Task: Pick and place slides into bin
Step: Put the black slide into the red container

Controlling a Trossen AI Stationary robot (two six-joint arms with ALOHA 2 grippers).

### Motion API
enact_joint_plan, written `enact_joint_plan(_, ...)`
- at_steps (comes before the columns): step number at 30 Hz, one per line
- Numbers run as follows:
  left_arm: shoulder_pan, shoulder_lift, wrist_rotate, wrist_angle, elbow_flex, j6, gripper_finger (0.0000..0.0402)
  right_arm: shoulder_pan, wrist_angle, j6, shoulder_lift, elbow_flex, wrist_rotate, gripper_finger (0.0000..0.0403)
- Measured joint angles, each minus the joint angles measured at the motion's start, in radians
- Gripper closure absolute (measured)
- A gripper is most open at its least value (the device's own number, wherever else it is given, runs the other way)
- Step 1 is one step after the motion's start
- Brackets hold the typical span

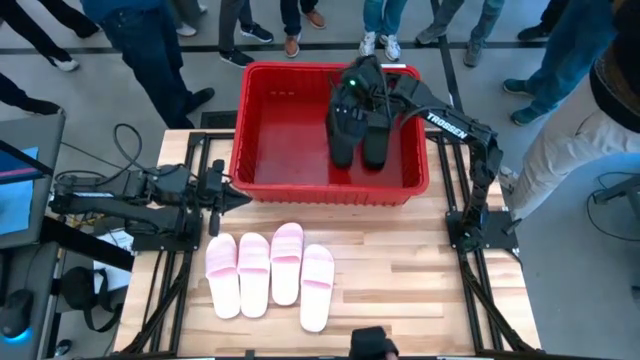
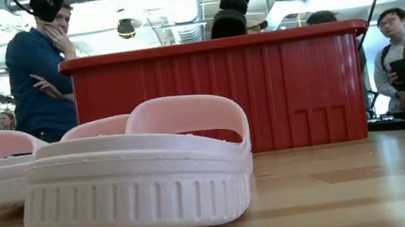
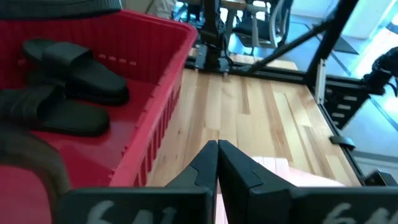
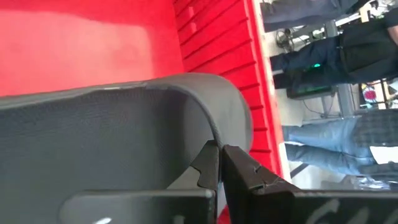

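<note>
The red bin [image 1: 244,130] stands at the table's far side; it also shows in the low view [image 2: 295,83]. Two black slides [image 1: 362,135] lie side by side on its floor, right of centre, and show in the left wrist view [image 3: 74,68]. My right gripper [image 1: 350,95] is up above the bin, fingers shut [image 4: 219,150] on another dark slide. Several pale pink slides [image 1: 270,272] lie soles down in a row on the table in front of the bin. My left gripper [image 1: 238,195] is shut and empty by the bin's near left corner. My right gripper's shut fingertips pinch the edge of this held slide, above the two on the bin's floor. The held slide is clear of the bin's floor.
Several people stand around the table's far and side edges [image 1: 150,50]. Bare wooden table top [image 1: 400,270] lies right of the pink slides. A dark object [image 1: 370,343] sits at the table's near edge. The left half of the bin's floor [image 1: 290,130] is bare.
</note>
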Motion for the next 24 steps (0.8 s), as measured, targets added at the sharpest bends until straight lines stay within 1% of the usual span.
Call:
enact_joint_plan(5,0.0,0.0,-0.024,0.021,0.0,0.001,0.0401,-0.038,0.007,-0.016,0.011,-0.001,-0.057,0.0403)
enact_joint_plan(8,0.0,0.0,-0.029,0.026,0.0,0.001,0.0401,-0.048,0.03,-0.032,0.036,0.0,-0.053,0.0403)
enact_joint_plan(10,0.0,0.0,-0.031,0.028,0.0,0.001,0.0401,-0.058,0.021,-0.045,0.056,-0.002,-0.078,0.0403)
enact_joint_plan(18,0.0,0.0,-0.05,0.031,0.0,-0.006,0.0401,-0.089,0.039,-0.051,0.123,0.0,-0.118,0.0403)
enact_joint_plan(24,0.0,0.0,-0.054,0.03,0.0,-0.012,0.0401,-0.123,0.038,-0.051,0.14,0.0,-0.162,0.0403)
